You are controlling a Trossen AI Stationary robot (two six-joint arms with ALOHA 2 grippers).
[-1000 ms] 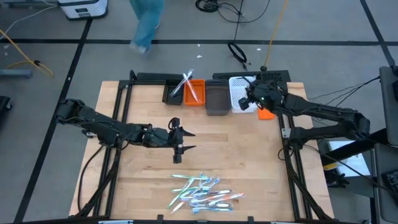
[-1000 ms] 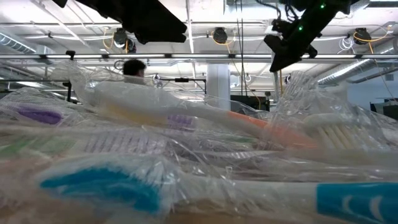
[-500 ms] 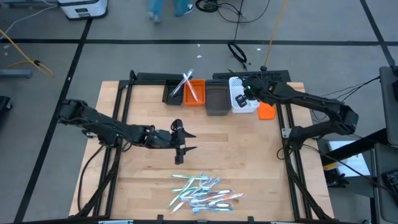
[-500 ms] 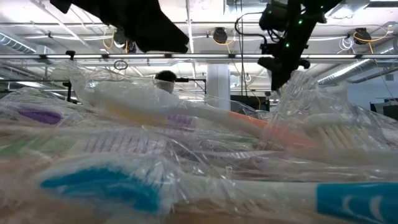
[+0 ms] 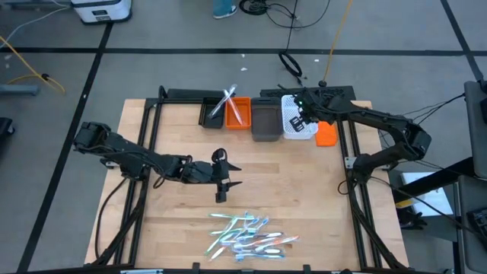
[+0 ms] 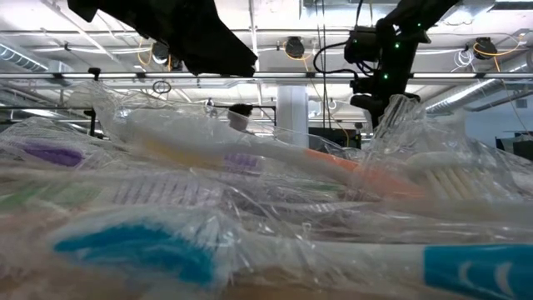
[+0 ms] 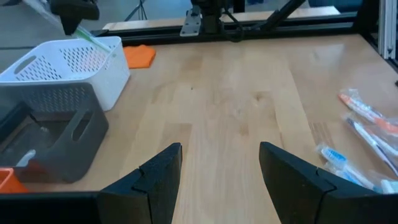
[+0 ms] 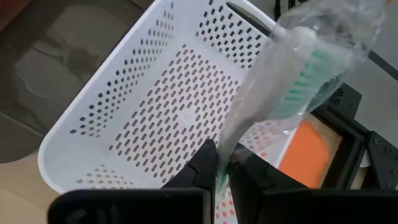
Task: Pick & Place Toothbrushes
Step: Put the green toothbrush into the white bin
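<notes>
White plastic is what the right gripper point(image 5: 299, 122) hangs over now: the white basket point(image 5: 296, 124) at the back of the table point(image 5: 304, 190). A second ago this gripper was higher up, so it has moved down over the basket. Its fingers are clamped on a wrapped toothbrush point(image 8: 280, 93) with green bristles. The left gripper point(image 5: 221, 176) has slid a little closer to the pile of toothbrushes point(image 5: 247, 235) at the front of the table, and its fingers are spread apart with nothing between them. The person who was walking behind the table has almost left the high view. Only the right wrist view shows the green bristles and the clear wrapper up close, with the holes of the basket right below. The left wrist view shows the grey bin point(image 7: 53, 140) beside the white basket, and a few toothbrushes lying at the edge of the wood. The low view is nearly filled by crinkly wrappers, so the table is hidden there. From above, two toothbrushes stick out of an orange bin point(image 5: 238, 113), but their colors are hard to make out.
</notes>
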